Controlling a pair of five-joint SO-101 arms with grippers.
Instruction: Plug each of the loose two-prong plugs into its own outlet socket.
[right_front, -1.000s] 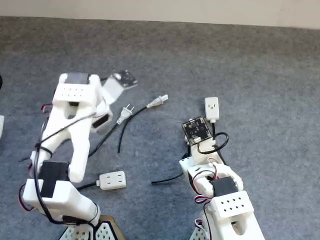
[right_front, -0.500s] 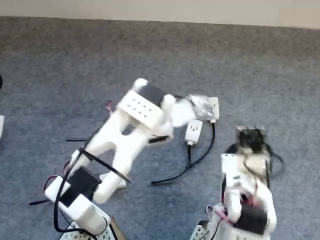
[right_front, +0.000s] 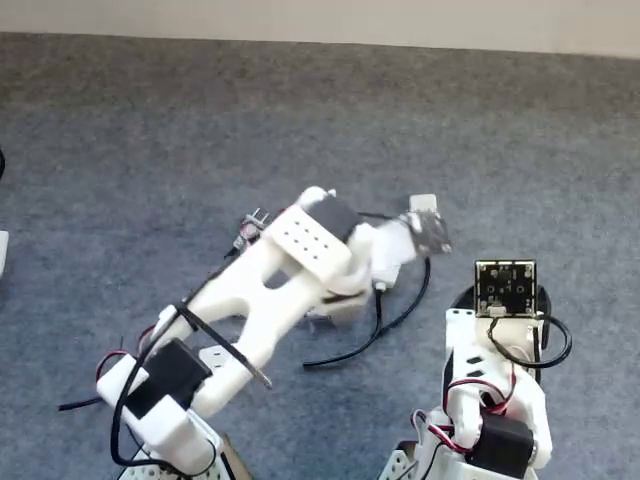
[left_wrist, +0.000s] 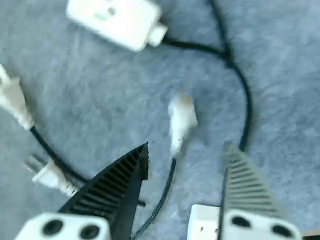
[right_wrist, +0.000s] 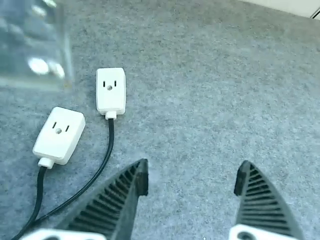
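Two grippers, both released and holding nothing. My left gripper (left_wrist: 187, 150) hangs over the grey mat (right_front: 120, 120), jaws spread. Just past its tips, in line with the gap, a white two-prong plug (left_wrist: 181, 120) lies on the mat, its black cable (left_wrist: 166, 187) trailing back under the gripper. Off to one side lie a second plug (left_wrist: 47, 175) and a third plug (left_wrist: 12, 102). Farthest out rests a white outlet socket (left_wrist: 115, 17). My right gripper (right_wrist: 194, 165) is likewise spread wide over bare mat. Beyond it lie a nearer socket (right_wrist: 59, 131) and a farther socket (right_wrist: 110, 89), close together, slots facing up. From above, the left arm (right_front: 290, 270) stretches diagonally toward the middle.
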